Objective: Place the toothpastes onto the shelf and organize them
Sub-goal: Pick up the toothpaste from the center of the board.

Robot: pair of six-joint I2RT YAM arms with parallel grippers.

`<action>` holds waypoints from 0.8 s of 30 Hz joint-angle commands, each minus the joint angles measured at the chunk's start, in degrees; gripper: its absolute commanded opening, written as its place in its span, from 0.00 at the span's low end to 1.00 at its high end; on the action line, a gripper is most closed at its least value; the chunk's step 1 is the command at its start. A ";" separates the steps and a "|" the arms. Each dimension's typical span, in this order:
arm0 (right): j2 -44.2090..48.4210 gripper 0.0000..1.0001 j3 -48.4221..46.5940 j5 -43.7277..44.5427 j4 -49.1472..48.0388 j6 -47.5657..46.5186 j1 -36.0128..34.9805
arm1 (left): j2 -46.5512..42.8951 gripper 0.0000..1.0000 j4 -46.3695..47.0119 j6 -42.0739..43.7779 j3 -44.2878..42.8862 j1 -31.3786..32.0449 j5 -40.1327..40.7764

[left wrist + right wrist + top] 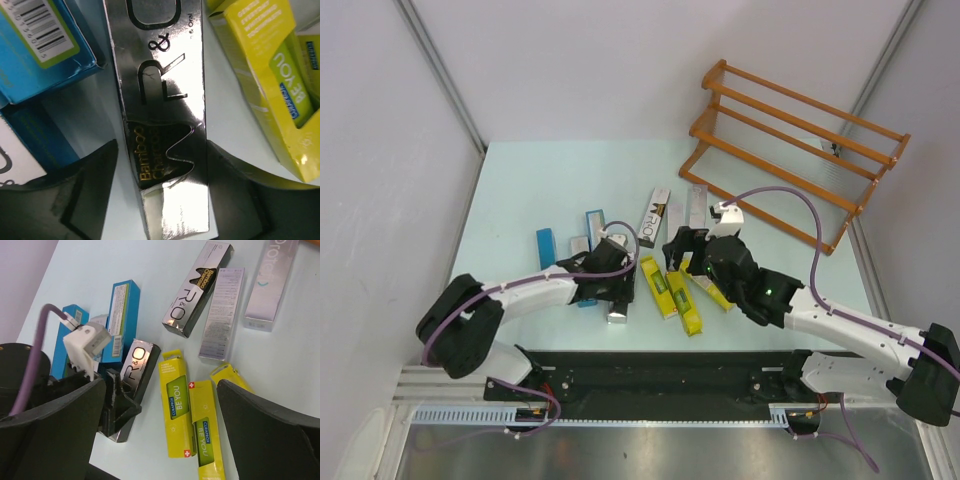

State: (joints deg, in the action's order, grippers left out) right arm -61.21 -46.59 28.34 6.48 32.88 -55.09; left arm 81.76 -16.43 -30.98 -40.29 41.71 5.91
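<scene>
My left gripper (162, 192) straddles a silver "R&O" toothpaste carton (160, 100) lying flat on the table. Its right finger (240, 190) touches the carton's edge, and a thin strip of table shows between the carton and the left finger (85, 195). From above, this gripper (613, 293) sits over the carton's near end (617, 314). My right gripper (165, 435) hangs wide open above two yellow cartons (175, 405) (206, 435), with a third (231, 374) beside its right finger. The wooden shelf (790, 140) stands empty at the back right.
Blue cartons (546, 248) (594, 224) lie left of my left gripper. A dark silver carton (655, 216) and a grey one (696, 208) lie further back, toward the shelf. The yellow cartons (658, 287) lie between the two arms.
</scene>
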 commanded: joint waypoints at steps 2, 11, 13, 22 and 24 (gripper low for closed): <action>0.39 1.00 -2.10 -0.83 0.20 0.95 0.25 | 4.98 0.61 0.69 -0.83 -3.47 3.37 5.94; 0.30 1.00 -2.10 -1.09 4.41 4.82 3.49 | 2.55 0.27 1.13 -2.33 -3.22 5.40 7.01; -0.05 1.00 -2.10 -2.40 4.42 5.08 4.20 | -0.01 0.26 0.70 -2.68 -2.77 5.48 7.53; -4.97 1.00 -2.10 -15.47 -2.42 7.72 6.57 | -15.57 0.27 -1.16 -1.72 -2.42 5.57 7.81; -7.16 1.00 -2.02 -18.22 -4.80 8.16 6.84 | -17.85 0.27 -1.77 -2.15 -2.60 5.83 7.89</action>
State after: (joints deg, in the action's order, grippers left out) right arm -65.69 -46.61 18.41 8.05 38.94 -49.06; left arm 68.93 -19.03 -32.97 -42.57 46.78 13.85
